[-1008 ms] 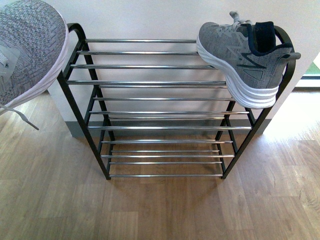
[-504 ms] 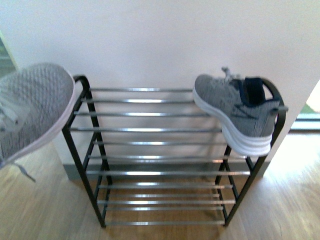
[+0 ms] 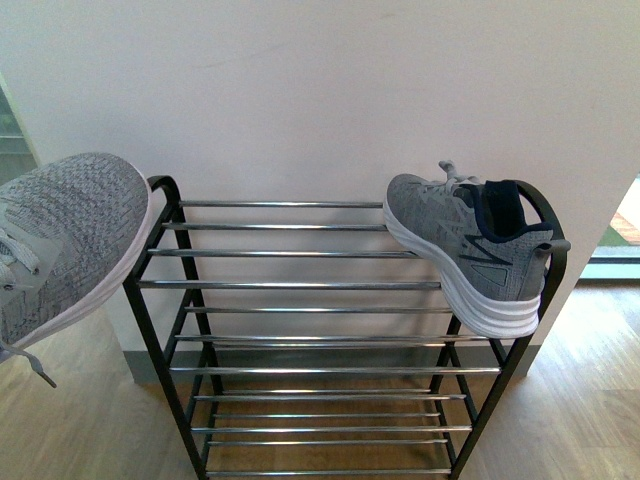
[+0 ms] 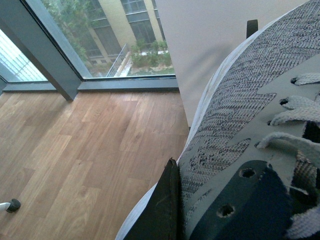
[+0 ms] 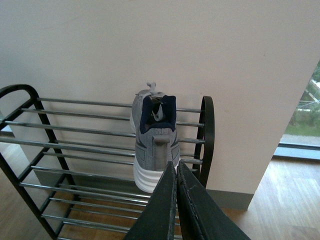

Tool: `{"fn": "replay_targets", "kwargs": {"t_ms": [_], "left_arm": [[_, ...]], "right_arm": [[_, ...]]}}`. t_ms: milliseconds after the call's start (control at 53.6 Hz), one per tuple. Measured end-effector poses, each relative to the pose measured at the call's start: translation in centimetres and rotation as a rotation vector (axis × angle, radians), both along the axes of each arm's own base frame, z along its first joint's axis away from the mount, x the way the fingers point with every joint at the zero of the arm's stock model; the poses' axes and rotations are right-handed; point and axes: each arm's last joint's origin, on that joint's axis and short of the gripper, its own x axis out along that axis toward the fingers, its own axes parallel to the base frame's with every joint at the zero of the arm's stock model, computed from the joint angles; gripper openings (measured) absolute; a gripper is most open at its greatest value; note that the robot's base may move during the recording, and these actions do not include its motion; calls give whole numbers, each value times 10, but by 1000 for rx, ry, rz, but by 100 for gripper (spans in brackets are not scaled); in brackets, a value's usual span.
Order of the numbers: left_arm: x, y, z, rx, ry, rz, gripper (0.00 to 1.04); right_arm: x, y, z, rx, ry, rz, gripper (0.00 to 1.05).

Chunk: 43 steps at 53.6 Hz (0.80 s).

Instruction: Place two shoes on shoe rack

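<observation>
The black shoe rack (image 3: 330,285) with chrome rods stands against the white wall. One grey sneaker (image 3: 468,250) with a white sole rests on the right end of its top tier, heel towards me and hanging over the front rod. A second grey sneaker (image 3: 65,240) hangs in the air just left of the rack's top left corner, toe towards the rack. My left gripper (image 4: 175,200) is shut on this grey sneaker (image 4: 250,125) at its collar. My right gripper (image 5: 176,172) is shut and empty, well back from the placed sneaker's heel (image 5: 155,145).
Wooden floor (image 3: 90,430) surrounds the rack (image 5: 75,150). A floor-to-ceiling window (image 4: 100,45) lies to the left. A small dark-tipped white object (image 4: 10,205) rests on the floor there. A window shows at the right (image 3: 625,235).
The front camera's view has risen, so the rack sits lower in frame. The held sneaker has stayed next to the rack's top left corner. The placed sneaker has not moved.
</observation>
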Motion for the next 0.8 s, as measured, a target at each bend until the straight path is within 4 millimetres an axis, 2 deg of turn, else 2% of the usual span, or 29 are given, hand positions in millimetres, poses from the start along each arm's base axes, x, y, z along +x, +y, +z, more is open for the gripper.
{"fn": "replay_targets", "kwargs": {"t_ms": [280, 803], "left_arm": [[0, 0, 0, 0, 0, 1, 2], [0, 0, 0, 0, 0, 1, 2]], "right_arm": [[-18, 0, 5, 0, -15, 0, 2], [-39, 0, 11, 0, -33, 0, 1]]}}
